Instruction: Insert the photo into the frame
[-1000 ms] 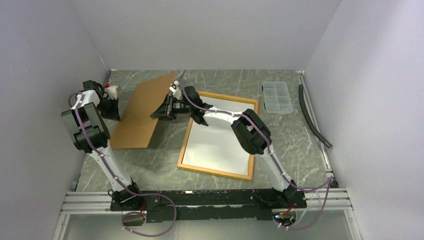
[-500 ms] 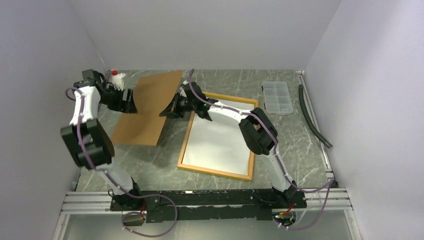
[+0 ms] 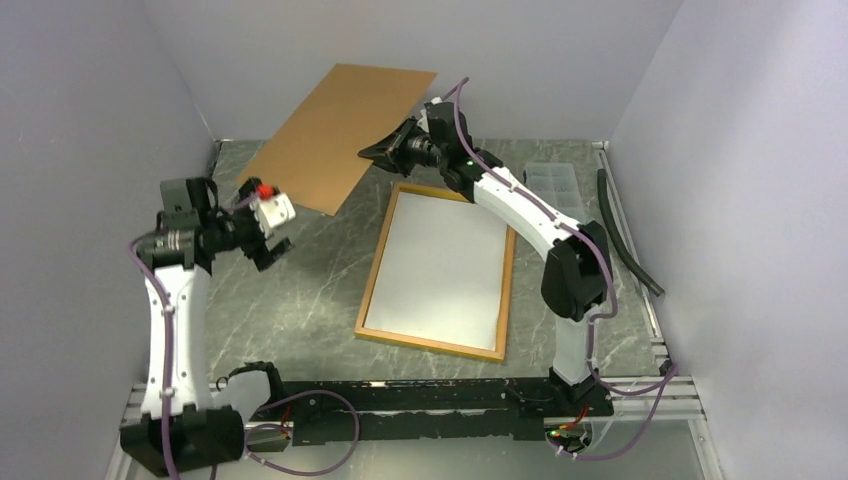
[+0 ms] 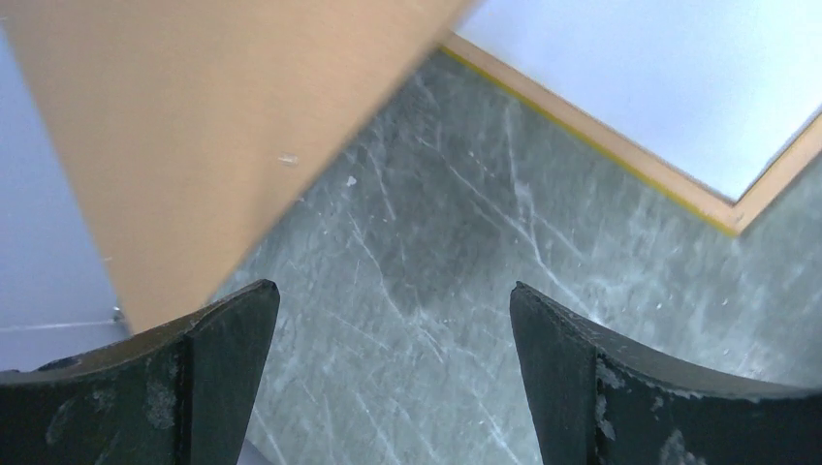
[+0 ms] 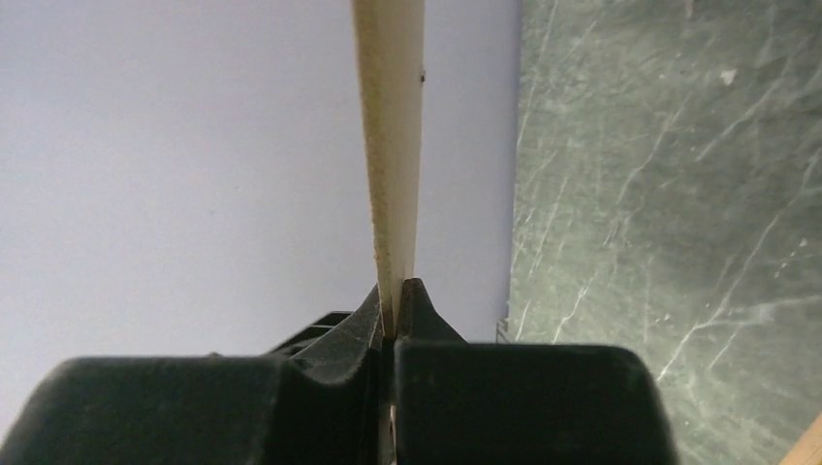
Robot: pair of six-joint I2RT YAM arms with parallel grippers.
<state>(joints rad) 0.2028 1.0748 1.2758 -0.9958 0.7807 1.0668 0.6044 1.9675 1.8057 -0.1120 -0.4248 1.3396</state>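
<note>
Photo [image 3: 440, 265], thin rectangular sheet, plain white side up: lies flat inside yellow-bordered rectangular frame [image 3: 432, 344] on grey marbled table [image 3: 310, 290]. Right gripper [image 3: 385, 152]: pinches the edge of flat brown board [image 3: 335, 130], held aloft at the frame's 11 o'clock. Left gripper [image 3: 272, 250]: spread, empty, at 9 o'clock.

Matt brown board [image 3: 340, 125], marbled table [image 3: 310, 290]; wooden frame [image 3: 430, 343]

Counter [image 3: 300, 305]: grey-green marbled surface with pale veins. Frame [image 3: 430, 345]: yellow-bordered rectangle, lying flat near the middle. Clear compartment box [image 3: 553, 195]: right of the frame's far corner, apart from it. Black hose [image 3: 622, 235]: farther right of the frame, along the counter's edge.
</note>
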